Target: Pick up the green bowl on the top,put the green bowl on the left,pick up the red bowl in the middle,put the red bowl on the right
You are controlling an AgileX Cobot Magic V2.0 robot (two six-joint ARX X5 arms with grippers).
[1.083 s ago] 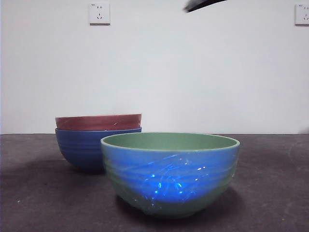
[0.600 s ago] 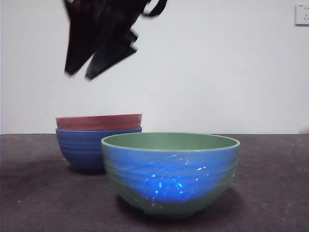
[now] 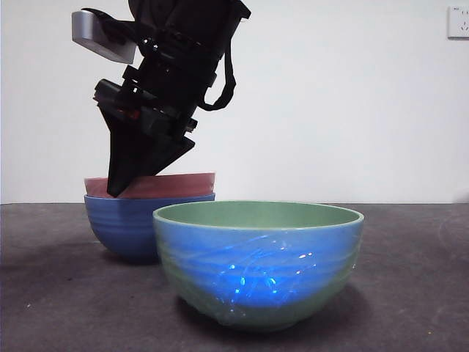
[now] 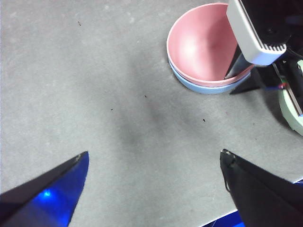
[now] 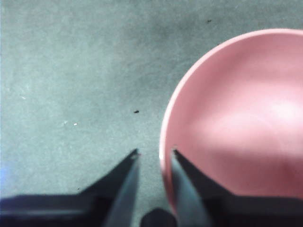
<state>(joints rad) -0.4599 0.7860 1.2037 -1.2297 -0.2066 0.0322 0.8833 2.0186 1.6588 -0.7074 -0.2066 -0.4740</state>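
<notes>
The green bowl stands alone on the dark table, nearest the front camera; its edge also shows in the left wrist view. Behind it to the left, the red bowl sits nested in a blue bowl. My right gripper has come down on the red bowl's left rim. It is closing, one jaw outside the rim and one just inside. My left gripper hangs open over bare table, away from the bowls.
The dark grey table stretches to both sides of the bowls. A white wall with a socket stands behind. The right arm's body shows over the red bowl in the left wrist view.
The right arm has dropped from the top of the front view down to the red bowl's left rim. The bowls have not moved.
</notes>
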